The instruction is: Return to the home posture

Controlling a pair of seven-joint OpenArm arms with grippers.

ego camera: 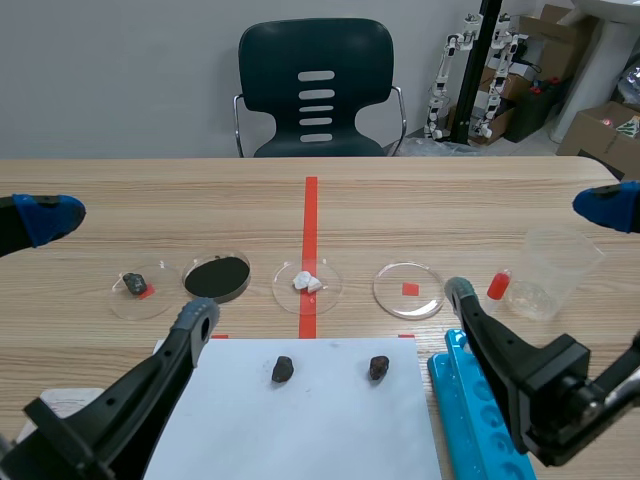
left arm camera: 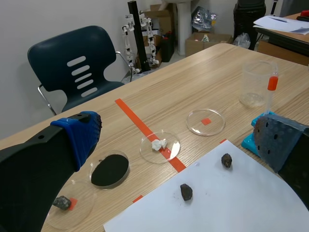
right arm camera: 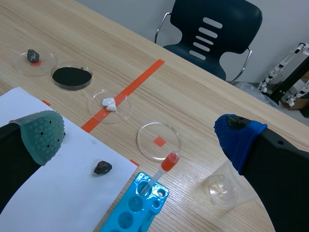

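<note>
Wooden table was noted with a row of petri dishes and a white sheet. Left gripper was held above the table's left side, fingers spread, nothing between them. Right gripper was likewise spread and empty, over the blue tray.

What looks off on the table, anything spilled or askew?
Nothing stands out. The four petri dishes sit in a row, the beaker stands upright, two dark stones lie on the white paper, and the red-bulbed pipette leans in the blue rack.
</note>
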